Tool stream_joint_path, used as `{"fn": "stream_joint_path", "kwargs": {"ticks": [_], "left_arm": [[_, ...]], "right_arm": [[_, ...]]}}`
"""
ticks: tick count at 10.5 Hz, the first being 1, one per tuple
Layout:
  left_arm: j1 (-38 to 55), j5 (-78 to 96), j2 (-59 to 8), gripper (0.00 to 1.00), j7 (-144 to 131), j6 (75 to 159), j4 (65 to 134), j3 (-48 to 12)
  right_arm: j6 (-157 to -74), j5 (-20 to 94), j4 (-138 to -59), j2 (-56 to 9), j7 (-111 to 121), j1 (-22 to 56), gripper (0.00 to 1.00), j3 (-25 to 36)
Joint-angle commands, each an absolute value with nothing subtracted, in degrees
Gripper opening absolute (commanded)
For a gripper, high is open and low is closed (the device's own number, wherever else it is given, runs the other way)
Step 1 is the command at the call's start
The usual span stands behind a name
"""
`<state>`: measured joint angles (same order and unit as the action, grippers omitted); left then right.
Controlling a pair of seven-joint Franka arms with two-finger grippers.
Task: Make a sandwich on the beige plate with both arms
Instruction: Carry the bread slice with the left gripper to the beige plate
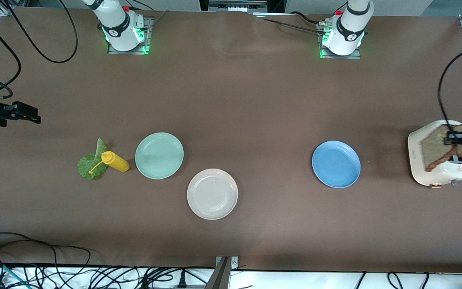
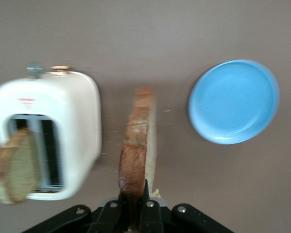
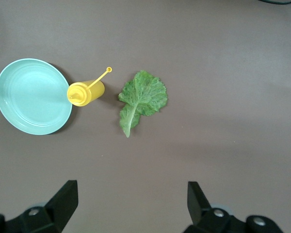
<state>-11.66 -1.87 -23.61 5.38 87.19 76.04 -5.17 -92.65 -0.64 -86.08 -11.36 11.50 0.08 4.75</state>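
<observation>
Three round plates are spread across a brown-covered table (image 1: 231,100): a mint-green plate (image 1: 159,155) toward the right arm's end, an empty beige plate with a shallow raised rim (image 1: 212,194) beside it and nearer to the front camera, and a blue plate (image 1: 336,163) toward the left arm's end. A yellow squeeze bottle with a thin nozzle (image 1: 114,161) is seen just beside the mint-green plate, its nozzle reaching over a ruffled green lettuce leaf (image 1: 92,162) that lies flat on the cloth. Nothing is set between the beige plate and the other things.

At the left arm's end, a white two-slot toaster (image 1: 441,156) is seen with a second slice of brown bread (image 2: 15,165) leaning out of one slot. The left gripper (image 2: 134,206) is held over the toaster, its black fingers clamped tight on the crust edge of a light brown wholemeal bread slice (image 2: 137,145), which is lifted free and seen edge-on in the left wrist view.

The right gripper (image 3: 132,201) is held up over the right arm's end of the table, fingers spread wide and empty, with the lettuce leaf and bottle in view below it.

In the front view both arms are cut off by the frame's edges, and the left gripper's fingertips are partly hidden against the bread.
</observation>
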Motion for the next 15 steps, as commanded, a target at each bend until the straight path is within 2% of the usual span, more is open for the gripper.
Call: {"fn": "stream_joint_path", "kwargs": {"ticks": [1, 3, 5, 7, 10, 15], "left_arm": [[-11.52, 0.35, -23.64, 0.0, -10.03, 86.13, 75.76, -13.93], [-9.68, 8.57, -26.88, 0.0, -24.71, 88.4, 73.76, -18.53], [-3.28, 13.52, -30.66, 0.0, -35.02, 94.44, 71.29, -18.54], [3.13, 17.83, -34.78, 0.0, -42.94, 107.07, 71.28, -18.54], [13.06, 17.93, -41.99, 0.0, -53.67, 130.8, 71.28, -18.46], [23.27, 18.9, -51.57, 0.0, -56.34, 156.57, 71.28, -18.46]], "right_arm": [[-91.49, -0.79, -85.34, -11.16, 10.99, -0.09, 1.0, 4.66], [-91.49, -0.88, -85.34, -11.16, 10.99, -0.09, 1.0, 4.66], [-91.49, -0.88, -85.34, -11.25, 10.99, -0.09, 1.0, 4.75], [-91.5, -0.79, -85.34, -11.25, 10.99, -0.09, 1.0, 4.75], [-91.58, -0.79, -85.34, -11.34, 11.07, -0.17, 1.0, 4.75], [-91.5, -0.79, -85.34, -11.34, 10.99, -0.18, 1.0, 4.83]]}}
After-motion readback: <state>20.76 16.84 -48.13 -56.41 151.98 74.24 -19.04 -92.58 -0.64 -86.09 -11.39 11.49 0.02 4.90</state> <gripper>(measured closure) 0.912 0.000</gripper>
